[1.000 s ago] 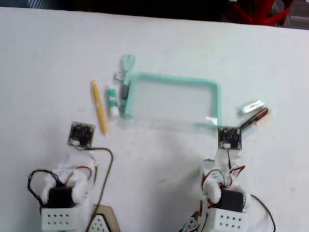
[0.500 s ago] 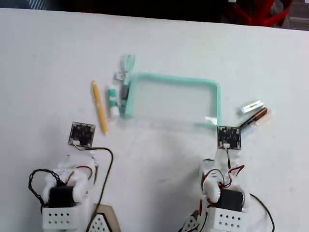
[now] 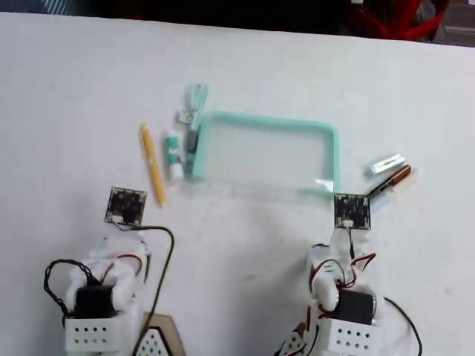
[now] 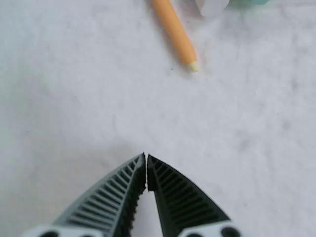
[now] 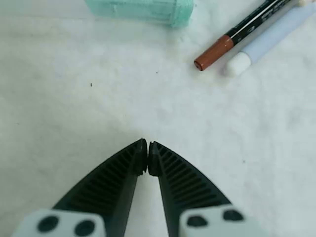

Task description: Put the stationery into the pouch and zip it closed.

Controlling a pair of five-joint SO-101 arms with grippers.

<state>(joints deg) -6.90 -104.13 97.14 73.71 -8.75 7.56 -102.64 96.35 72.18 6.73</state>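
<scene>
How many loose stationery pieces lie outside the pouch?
At least 5: yellow pen and white tube left of the pouch; brown pen, pale marker and a short silvery piece right of it. The pouch may hide more.

pouch (image 3: 267,122): clear middle, mint-green border all around
tassel (image 3: 197,96): mint-green, same tone as the border
pencil (image 3: 153,165): yellow-orange, with a pale tip
small tube (image 3: 173,156): white, with green bands
dark pen (image 3: 393,179): black barrel, brown cap
pale pen (image 3: 386,164): light blue-grey body, white cap
table (image 3: 74,89): plain white
left gripper (image 4: 147,160): dark grey, fine parallel ribs
right gripper (image 5: 147,150): black, fine parallel ribs, white at the base
</scene>
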